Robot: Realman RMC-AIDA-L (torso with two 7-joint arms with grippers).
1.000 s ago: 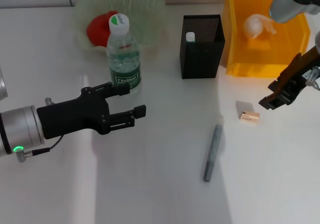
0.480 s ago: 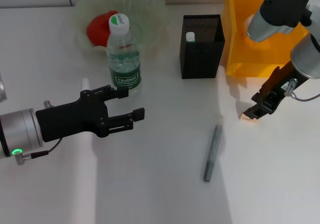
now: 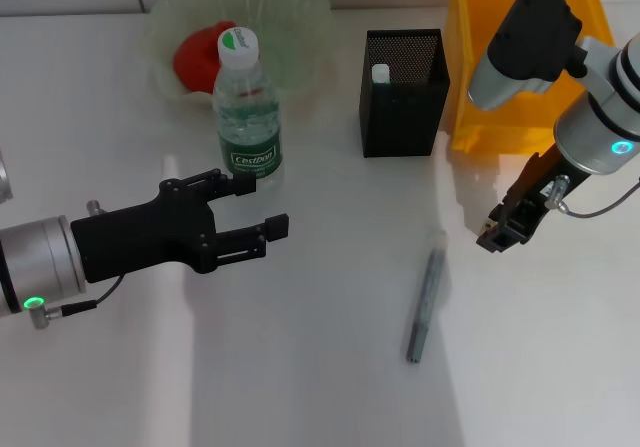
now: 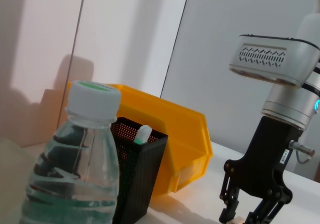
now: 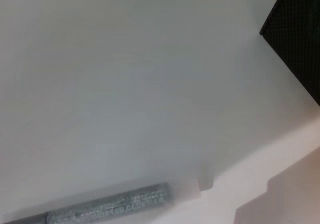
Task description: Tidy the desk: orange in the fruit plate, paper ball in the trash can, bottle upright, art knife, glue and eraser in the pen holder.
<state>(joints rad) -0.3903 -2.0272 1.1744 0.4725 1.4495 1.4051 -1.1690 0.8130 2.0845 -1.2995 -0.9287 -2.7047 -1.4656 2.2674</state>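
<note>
My right gripper [image 3: 497,235] is low over the desk right of the art knife, where the eraser lay; the eraser is hidden under it. In the left wrist view its fingers [image 4: 227,211] stand apart just above the desk. The grey art knife [image 3: 425,302] lies flat and also shows in the right wrist view [image 5: 110,204]. The bottle [image 3: 245,117] stands upright. The glue [image 3: 381,72] is in the black pen holder [image 3: 403,117]. The orange [image 3: 198,57] lies in the green fruit plate [image 3: 300,17]. My left gripper [image 3: 265,203] is open and empty, beside the bottle.
The yellow trash can [image 3: 470,87] stands at the back right, behind my right arm, which hides the paper ball. The pen holder stands between the bottle and the can. Bare desk lies in front of the knife and my left arm.
My right gripper has swung left and down onto the eraser, which was visible a second ago and is now covered. The left arm has barely moved.
</note>
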